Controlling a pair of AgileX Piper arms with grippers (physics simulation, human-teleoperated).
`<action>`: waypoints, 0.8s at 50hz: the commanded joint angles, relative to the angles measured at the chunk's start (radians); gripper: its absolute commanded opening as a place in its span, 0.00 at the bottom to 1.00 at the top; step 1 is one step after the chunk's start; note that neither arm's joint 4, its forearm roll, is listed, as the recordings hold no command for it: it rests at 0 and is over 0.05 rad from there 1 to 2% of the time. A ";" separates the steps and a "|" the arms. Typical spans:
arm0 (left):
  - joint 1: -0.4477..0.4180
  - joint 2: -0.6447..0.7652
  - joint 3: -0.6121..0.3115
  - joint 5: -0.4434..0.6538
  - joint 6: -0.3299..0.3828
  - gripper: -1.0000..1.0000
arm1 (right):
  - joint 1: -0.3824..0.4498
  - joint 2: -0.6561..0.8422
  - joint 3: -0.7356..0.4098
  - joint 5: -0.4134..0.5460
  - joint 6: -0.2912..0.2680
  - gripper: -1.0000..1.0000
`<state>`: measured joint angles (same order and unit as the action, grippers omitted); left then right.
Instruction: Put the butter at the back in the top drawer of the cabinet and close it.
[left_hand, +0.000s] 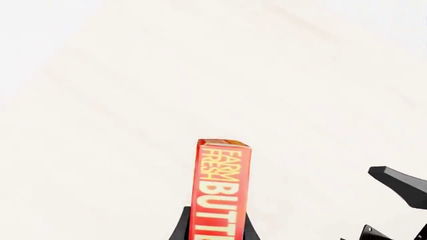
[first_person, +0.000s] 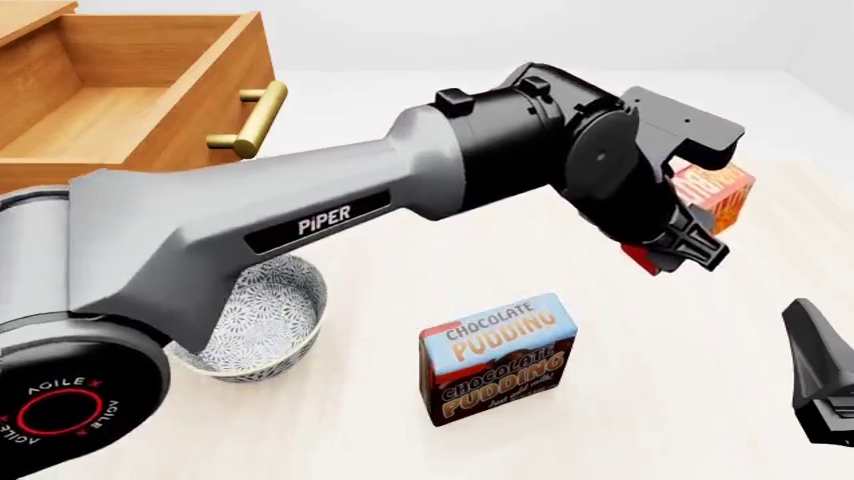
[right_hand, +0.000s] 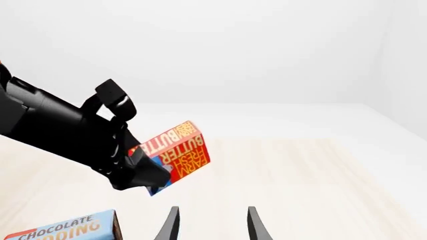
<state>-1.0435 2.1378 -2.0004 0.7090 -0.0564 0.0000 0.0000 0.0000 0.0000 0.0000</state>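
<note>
The butter (first_person: 715, 192), a small red box with yellow lettering, is held off the table in my left gripper (first_person: 683, 240), which is shut on it, at the right back. The left wrist view shows the butter (left_hand: 221, 185) between the two fingers (left_hand: 180, 231). The right wrist view shows the butter (right_hand: 179, 149) tilted in the left gripper (right_hand: 143, 172). The top drawer (first_person: 220, 85) stands open and empty at the far left, its brass handle (first_person: 254, 120) facing right. The rest of the cabinet is out of view. My right gripper (right_hand: 212, 225) is open and empty, low at the right (first_person: 821, 370).
A blue-and-brown Chocolate Pudding box (first_person: 501, 355) stands at the front middle and shows in the right wrist view (right_hand: 67, 230). A patterned bowl (first_person: 267, 310) sits under the left arm's forearm. The left arm spans the table from the front left to the back right.
</note>
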 joint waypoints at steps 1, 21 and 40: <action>0.012 -0.084 0.012 0.002 0.035 0.00 | 0.000 0.000 0.000 0.000 0.000 1.00; 0.065 -0.236 0.124 -0.004 0.070 0.00 | 0.000 0.000 0.000 0.000 0.000 1.00; 0.137 -0.375 0.231 0.003 0.098 0.00 | 0.000 0.000 0.000 0.000 0.000 1.00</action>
<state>-0.9435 1.8478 -1.8069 0.7128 0.0131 0.0000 0.0000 0.0000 0.0000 0.0000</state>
